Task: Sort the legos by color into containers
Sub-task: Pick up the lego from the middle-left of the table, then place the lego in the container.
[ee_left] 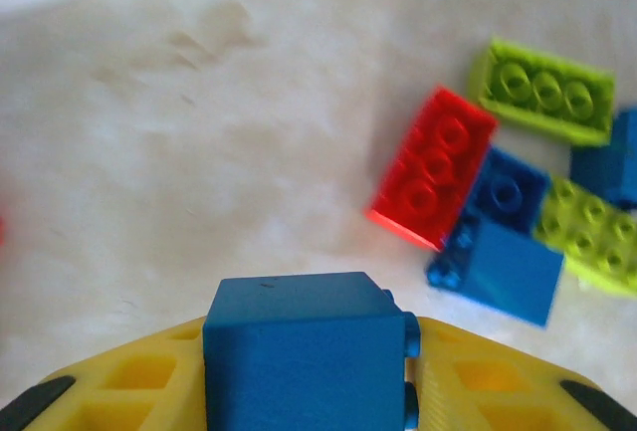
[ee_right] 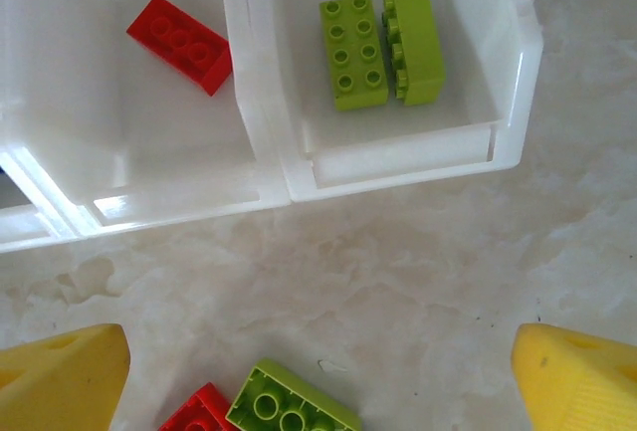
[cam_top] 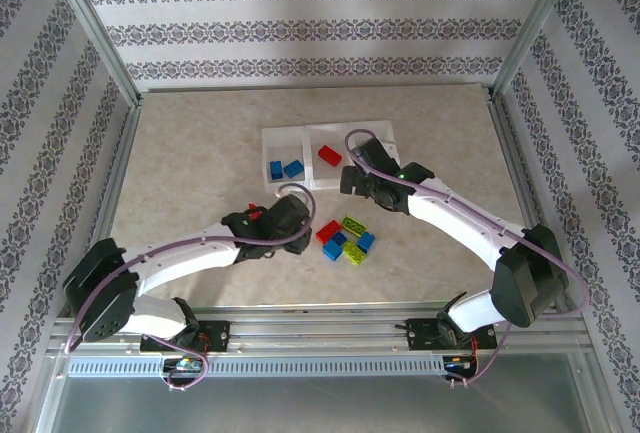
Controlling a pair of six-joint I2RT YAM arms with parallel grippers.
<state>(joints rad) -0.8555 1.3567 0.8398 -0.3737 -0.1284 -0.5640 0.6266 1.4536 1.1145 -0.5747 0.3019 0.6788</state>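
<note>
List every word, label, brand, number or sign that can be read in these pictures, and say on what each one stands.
No text can be read anywhere.
The studs of the red brick and of the lime green bricks are too blurred to show any mark.
The white bins are plain, and the wallpaper bears only ornament, no letters.

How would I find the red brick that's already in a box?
Find the row of three white bins at the far side of the table. Look in the middle bin: one red brick lies flat there, all alone. The bin on its left holds two blue bricks and the one on its right two lime green bricks.
</note>
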